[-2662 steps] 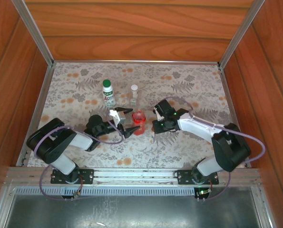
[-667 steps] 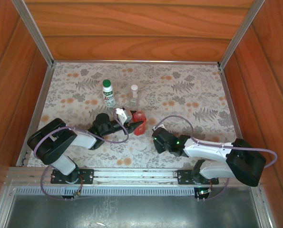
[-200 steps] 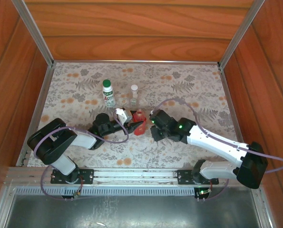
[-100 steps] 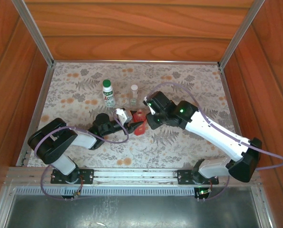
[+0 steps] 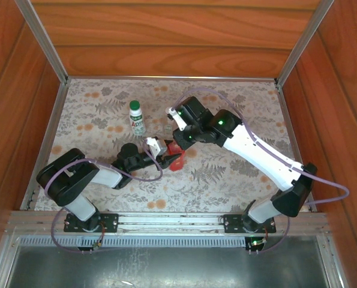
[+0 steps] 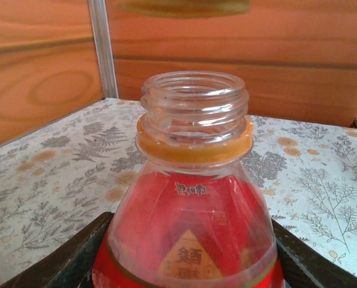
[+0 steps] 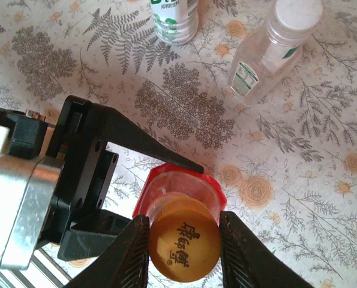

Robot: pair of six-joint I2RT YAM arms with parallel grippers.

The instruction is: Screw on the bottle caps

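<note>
Floral worktop [image 5: 238, 114]: red bottle [image 6: 190, 198] upright, my left end effector [image 6: 190, 258] clamped on its body. Mouth open, neck clear; fill behind the red label, can't tell. My right end effector [image 7: 185, 255] is clamped on the orange cap [image 7: 183, 237], above the mouth, not touching. Risk: the cap looks off-centre, so it could cross-thread or land on the rim; the bottle may spin in the left grip. White bottle [image 5: 137, 120] has a green cap [image 5: 134, 105] on. Clear bottle [image 7: 265, 54] has a white cap [image 7: 297, 11] on and looks empty.
</note>
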